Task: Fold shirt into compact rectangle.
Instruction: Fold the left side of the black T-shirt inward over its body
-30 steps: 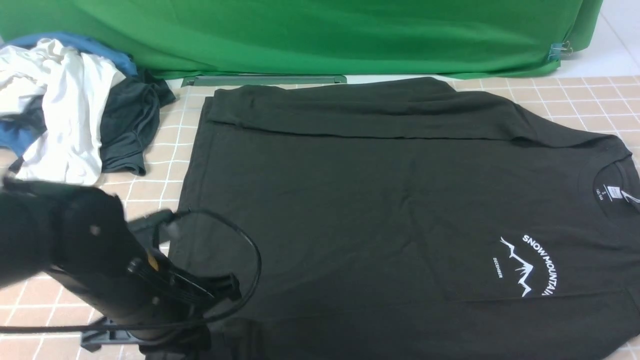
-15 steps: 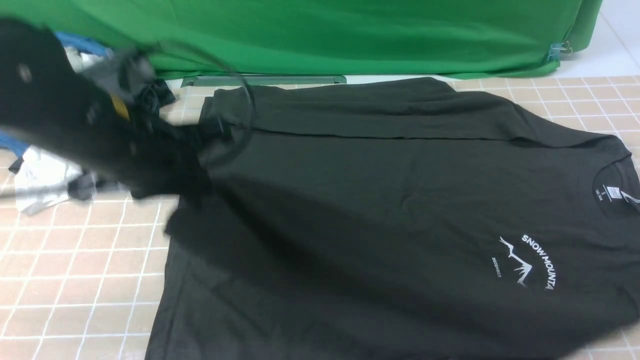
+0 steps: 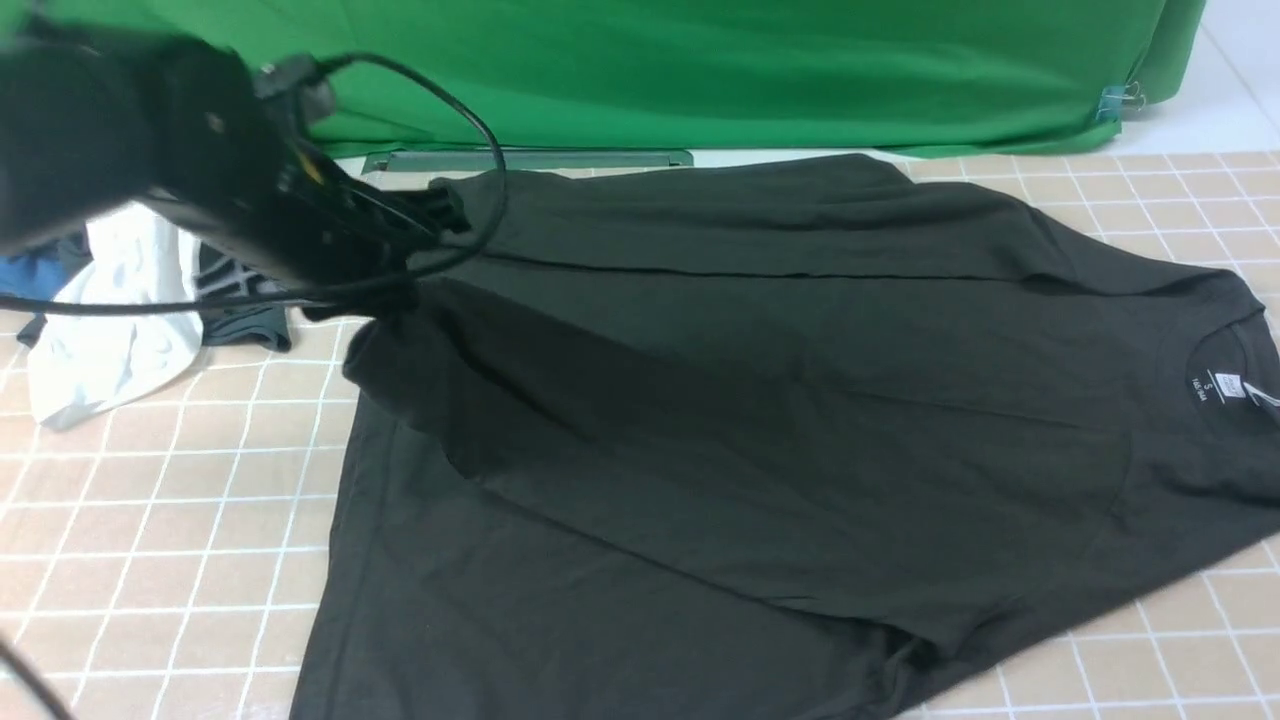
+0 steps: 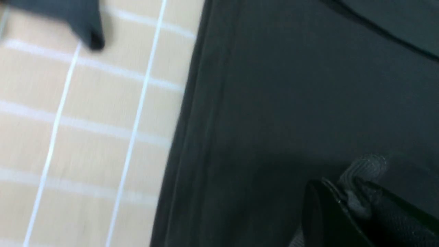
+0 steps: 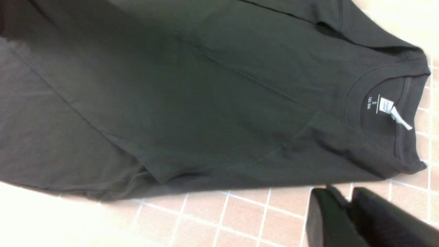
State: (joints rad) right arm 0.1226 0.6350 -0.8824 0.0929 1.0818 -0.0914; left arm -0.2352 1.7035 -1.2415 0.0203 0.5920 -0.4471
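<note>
**A:** Where's the shirt (image 3: 760, 420)?
**B:** Spread on the tabletop (image 3: 150, 560), left end effector (image 4: 343, 187) clamped on its fabric. My left arm (image 3: 120, 150) partly blocks the white garment (image 3: 110, 340) beside it.
**A:** Right end effector (image 5: 346, 193)?
**B:** Over bare tabletop, empty; I can't tell if its jaws meet.

Black shirt (image 3: 760, 400): one
White garment (image 3: 110, 340): one
Dark grey garment (image 3: 245, 325): one
Blue garment (image 3: 35, 272): one, only an edge is visible
Green cloth (image 3: 700, 70): one
Grippers: two — left gripper (image 4: 346, 197), right gripper (image 5: 347, 199)
</note>
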